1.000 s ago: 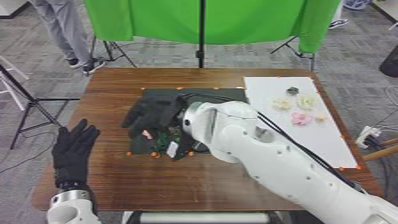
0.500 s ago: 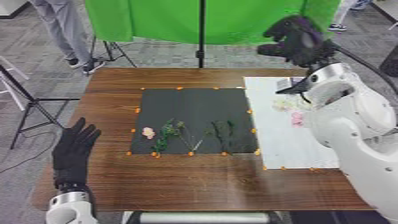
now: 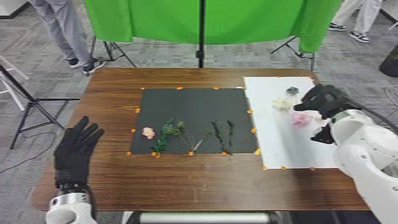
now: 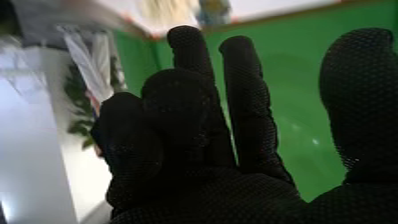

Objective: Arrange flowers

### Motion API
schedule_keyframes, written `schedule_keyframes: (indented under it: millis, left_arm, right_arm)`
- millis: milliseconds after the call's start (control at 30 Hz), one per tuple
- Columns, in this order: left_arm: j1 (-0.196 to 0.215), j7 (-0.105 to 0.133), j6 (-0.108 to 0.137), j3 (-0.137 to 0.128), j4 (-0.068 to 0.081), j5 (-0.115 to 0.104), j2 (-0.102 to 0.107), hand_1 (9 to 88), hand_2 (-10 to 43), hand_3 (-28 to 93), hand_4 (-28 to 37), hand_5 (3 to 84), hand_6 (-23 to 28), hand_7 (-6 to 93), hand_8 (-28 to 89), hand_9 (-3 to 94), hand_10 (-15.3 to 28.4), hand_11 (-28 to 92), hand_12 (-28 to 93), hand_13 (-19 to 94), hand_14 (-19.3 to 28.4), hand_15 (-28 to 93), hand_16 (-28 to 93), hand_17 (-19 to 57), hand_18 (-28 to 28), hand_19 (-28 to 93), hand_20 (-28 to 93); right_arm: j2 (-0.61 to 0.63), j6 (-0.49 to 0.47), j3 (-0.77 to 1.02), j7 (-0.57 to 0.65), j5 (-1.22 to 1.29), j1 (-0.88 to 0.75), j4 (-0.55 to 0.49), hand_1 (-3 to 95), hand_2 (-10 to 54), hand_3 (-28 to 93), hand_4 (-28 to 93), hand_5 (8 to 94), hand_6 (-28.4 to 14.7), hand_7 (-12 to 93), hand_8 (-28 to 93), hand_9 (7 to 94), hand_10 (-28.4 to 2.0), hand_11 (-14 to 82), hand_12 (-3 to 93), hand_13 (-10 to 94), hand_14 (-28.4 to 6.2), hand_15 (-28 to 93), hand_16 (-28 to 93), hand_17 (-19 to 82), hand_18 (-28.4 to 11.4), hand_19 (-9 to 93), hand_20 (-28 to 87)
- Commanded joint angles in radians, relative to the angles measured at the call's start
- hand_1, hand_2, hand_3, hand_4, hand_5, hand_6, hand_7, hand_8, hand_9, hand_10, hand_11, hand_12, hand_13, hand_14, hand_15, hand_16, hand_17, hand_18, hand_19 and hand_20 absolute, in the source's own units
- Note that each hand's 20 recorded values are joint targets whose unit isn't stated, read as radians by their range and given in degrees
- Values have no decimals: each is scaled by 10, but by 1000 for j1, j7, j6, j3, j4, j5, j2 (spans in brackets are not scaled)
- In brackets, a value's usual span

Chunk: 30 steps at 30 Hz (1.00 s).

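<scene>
Right hand (image 3: 327, 100) is hovering part open at two o'clock, presumably for picking pink flower (image 3: 300, 119); left hand (image 3: 75, 150) is waiting wide at nine.

The right robot hand (image 3: 327, 101) is no longer over the black mat (image 3: 191, 107), where it is a second ago, nor raised past the far end of the white sheet (image 3: 282, 150), as it is half a second ago. It is now lower, over the far right part of the bench (image 3: 195, 185), close to the pink flower (image 3: 300, 118). The dark flower (image 3: 292, 90), hidden half a second ago, is in sight again, and so are the dark stems (image 3: 220, 136) on the mat, covered a second ago
</scene>
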Motion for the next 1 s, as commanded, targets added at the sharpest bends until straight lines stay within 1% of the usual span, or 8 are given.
schedule_keyframes:
  millis: [33, 133, 267, 333, 467, 600, 833, 1000]
  left_arm:
    - [26, -14, -5, 4, 7, 8, -15, 186, 26, 719, -283, 411, 46, 107, -67, 416, 128, 188, 98, 318, 173, 301, -29, 39, 130, 128, 208]
    - [28, -14, -6, 3, 8, 8, -15, 188, 25, 719, -283, 412, 46, 107, -67, 416, 129, 188, 98, 318, 173, 302, -29, 38, 130, 129, 209]
    - [34, -12, -5, -1, 7, 8, -19, 191, 24, 719, -283, 412, 46, 107, -67, 416, 128, 189, 99, 318, 174, 302, -30, 38, 130, 129, 208]
    - [34, -10, -4, -2, 7, 5, -21, 195, 21, 720, -283, 412, 46, 107, -67, 416, 128, 189, 99, 319, 174, 303, -29, 38, 130, 128, 208]
    - [31, -12, -5, -2, 8, 8, -21, 198, 19, 720, -283, 413, 47, 107, -67, 417, 128, 189, 99, 318, 173, 302, -30, 38, 130, 129, 208]
    - [33, -11, -1, -2, 6, 7, -18, 201, 16, 722, -283, 413, 46, 107, -67, 417, 128, 189, 99, 319, 173, 302, -30, 38, 130, 129, 208]
    - [31, -11, 0, -4, 6, 8, -10, 203, 14, 722, -283, 413, 47, 107, -67, 417, 127, 190, 99, 319, 174, 304, -29, 38, 130, 128, 207]
    - [29, -5, -2, 0, 6, 7, -14, 203, 14, 721, -283, 413, 46, 106, -67, 417, 127, 190, 99, 319, 174, 305, -30, 37, 130, 128, 207]
  right_arm:
    - [-29, 3, -55, 20, -22, -14, 87, 313, -95, 671, -180, 578, 26, 138, -93, 634, -167, 196, 251, 764, -89, 700, 326, 576, -152, 932, 598]
    - [-36, 19, -73, 16, -19, -28, 109, 332, -95, 678, -183, 570, 29, 137, -96, 650, -162, 200, 249, 783, -78, 700, 325, 590, -146, 932, 603]
    - [-37, 138, -134, 2, -71, -30, 161, 398, -95, 685, -208, 606, 33, 157, -102, 707, -147, 237, 246, 815, -59, 693, 322, 617, -133, 932, 608]
    - [-34, 188, -145, -7, -82, -32, 170, 490, -95, 628, -217, 663, 31, 177, -73, 771, -115, 205, 327, 844, -44, 682, 326, 637, -124, 932, 614]
    - [-15, 248, -123, -11, -91, -38, 137, 651, -95, 514, -169, 775, 2, 208, 84, 896, -82, 139, 446, 895, -21, 656, 329, 679, -105, 932, 602]
    - [12, 311, -78, -10, -125, -7, 49, 675, -95, 526, -163, 811, -10, 216, 107, 920, -85, 145, 454, 910, -17, 645, 333, 697, -96, 932, 590]
    - [16, 349, -292, -89, -68, 322, -51, 674, -95, 534, -164, 816, -11, 212, 113, 922, -85, 142, 460, 913, -12, 638, 338, 699, -94, 932, 587]
    - [-155, 326, -602, -195, 23, 616, 78, 666, -95, 543, -169, 816, -8, 211, 114, 923, -84, 136, 461, 912, -12, 638, 345, 698, -92, 932, 590]
